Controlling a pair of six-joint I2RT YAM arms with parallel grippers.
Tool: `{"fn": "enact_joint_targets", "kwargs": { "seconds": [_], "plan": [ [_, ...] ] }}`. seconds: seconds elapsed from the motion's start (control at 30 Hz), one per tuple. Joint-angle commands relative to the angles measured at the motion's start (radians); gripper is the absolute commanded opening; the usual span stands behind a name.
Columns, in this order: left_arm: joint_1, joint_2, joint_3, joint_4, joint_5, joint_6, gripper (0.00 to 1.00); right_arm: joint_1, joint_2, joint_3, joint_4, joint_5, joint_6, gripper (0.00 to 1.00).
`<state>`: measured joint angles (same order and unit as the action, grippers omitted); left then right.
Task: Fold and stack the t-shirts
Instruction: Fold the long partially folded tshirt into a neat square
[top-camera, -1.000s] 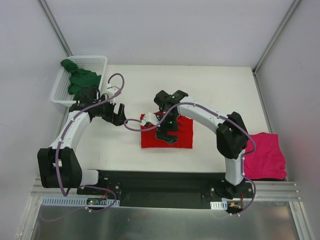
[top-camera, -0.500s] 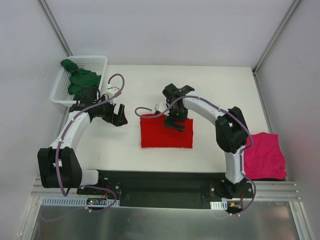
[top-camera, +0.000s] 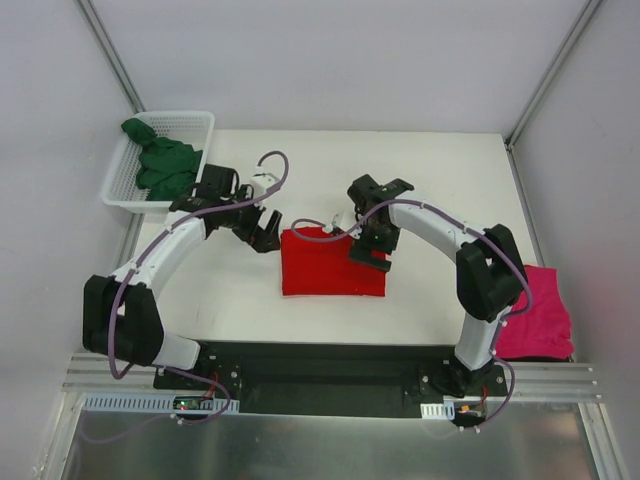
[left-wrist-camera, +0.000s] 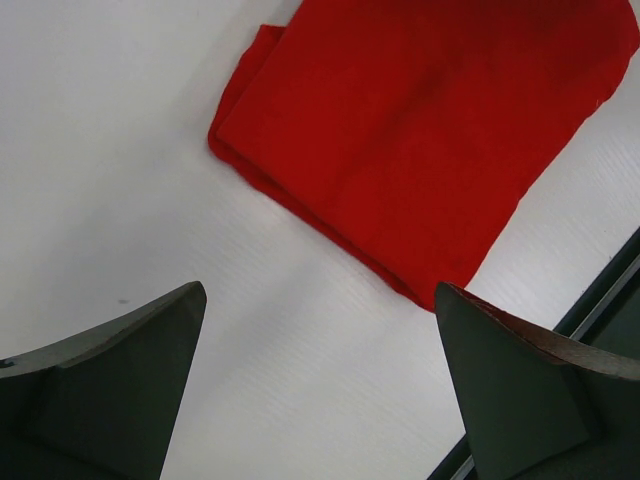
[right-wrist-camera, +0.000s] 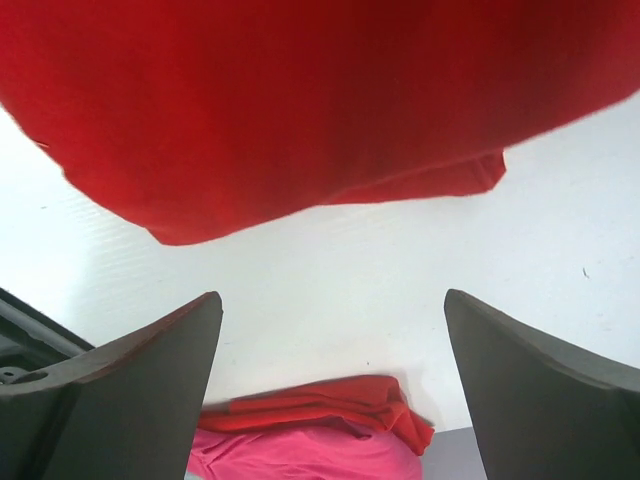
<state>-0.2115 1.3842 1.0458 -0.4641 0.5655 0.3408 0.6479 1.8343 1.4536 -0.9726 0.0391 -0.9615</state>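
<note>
Both jaws wide open, empty. Red tee (top-camera: 333, 265) mid-frame looks soft, limp, light; pinch all layers at edge corners.

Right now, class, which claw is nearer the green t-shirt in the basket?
Left. The left claw sits open between the basket and the red t-shirt, close to the green t-shirt; the right claw is over the red t-shirt's other side, farther away.

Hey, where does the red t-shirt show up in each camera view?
Top external: red t-shirt lies folded near mid-picture.
Left wrist: red t-shirt fills the upper right.
Right wrist: red t-shirt spans the top.
Shared landmark: the white table under it.
</note>
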Motion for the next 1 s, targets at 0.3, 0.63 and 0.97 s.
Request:
{"fn": "enact_joint_targets", "kwargs": {
  "seconds": [0.3, 0.63, 0.97],
  "plan": [
    [-0.169, 0.332, 0.370, 0.021, -0.067, -0.002, 0.99, -0.080, -0.024, -0.033, 0.150, 0.153, 0.088, 0.96],
    [-0.262, 0.529, 0.583, 0.059, -0.098, -0.059, 0.99, -0.206, 0.025, 0.042, 0.137, 0.038, 0.248, 0.96],
    [-0.359, 0.650, 0.667, 0.134, -0.263, -0.163, 0.99, -0.323, 0.086, 0.160, 0.025, -0.457, 0.395, 0.96]
  ]
}}
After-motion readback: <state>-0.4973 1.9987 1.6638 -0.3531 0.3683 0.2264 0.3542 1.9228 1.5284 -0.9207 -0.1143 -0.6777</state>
